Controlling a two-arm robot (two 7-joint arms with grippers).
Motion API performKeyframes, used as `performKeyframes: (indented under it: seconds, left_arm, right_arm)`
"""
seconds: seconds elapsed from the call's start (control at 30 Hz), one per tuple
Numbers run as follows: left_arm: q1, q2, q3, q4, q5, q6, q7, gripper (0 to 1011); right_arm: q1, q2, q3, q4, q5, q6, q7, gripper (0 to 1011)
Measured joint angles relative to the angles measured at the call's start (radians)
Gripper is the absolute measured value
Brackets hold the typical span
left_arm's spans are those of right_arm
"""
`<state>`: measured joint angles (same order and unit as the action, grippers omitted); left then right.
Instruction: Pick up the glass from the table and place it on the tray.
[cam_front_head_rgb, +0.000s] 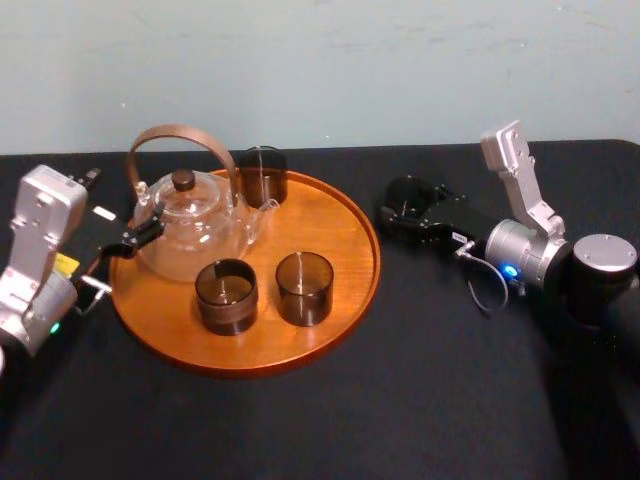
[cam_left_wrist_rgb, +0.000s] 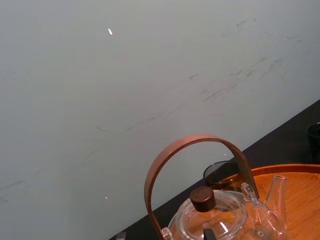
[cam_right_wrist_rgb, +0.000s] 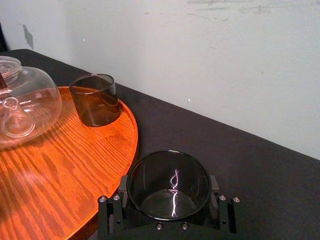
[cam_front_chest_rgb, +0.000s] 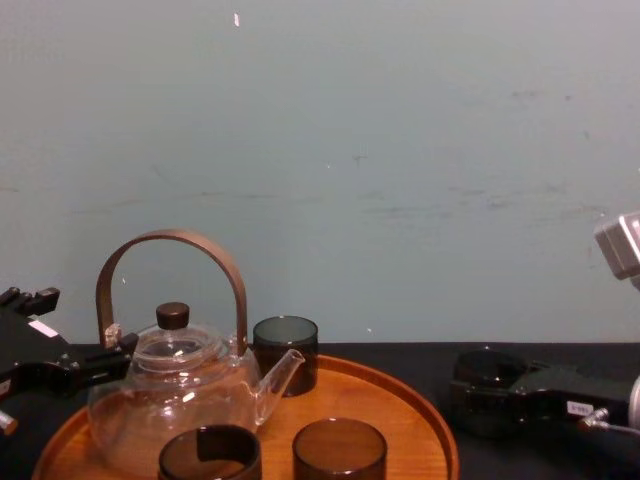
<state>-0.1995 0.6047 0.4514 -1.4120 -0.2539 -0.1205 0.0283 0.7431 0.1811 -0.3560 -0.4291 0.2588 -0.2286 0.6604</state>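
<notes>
A dark smoky glass (cam_right_wrist_rgb: 168, 185) stands on the black table (cam_front_head_rgb: 400, 400), just off the right rim of the round orange-brown tray (cam_front_head_rgb: 330, 230). My right gripper (cam_front_head_rgb: 405, 207) is shut on the glass, with a black finger pressed against each side of it. From the chest view the glass (cam_front_chest_rgb: 485, 372) shows low over the table, to the right of the tray (cam_front_chest_rgb: 425, 425). My left gripper (cam_front_head_rgb: 140, 235) rests at the tray's left edge, beside the glass teapot (cam_front_head_rgb: 190, 225).
Three more dark glasses stand on the tray: one at the back (cam_front_head_rgb: 263, 175) and two at the front (cam_front_head_rgb: 226, 295) (cam_front_head_rgb: 303, 287). The teapot's brown arched handle (cam_front_chest_rgb: 170, 250) rises high. A pale wall runs behind the table.
</notes>
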Motion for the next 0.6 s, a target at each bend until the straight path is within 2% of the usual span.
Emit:
performKeyframes:
  seconds: [0.6]
  left_arm:
    - [0.0,0.0,0.0,0.0,0.0,0.0,0.0,1001]
  right_arm:
    - [0.0,0.0,0.0,0.0,0.0,0.0,0.0,908]
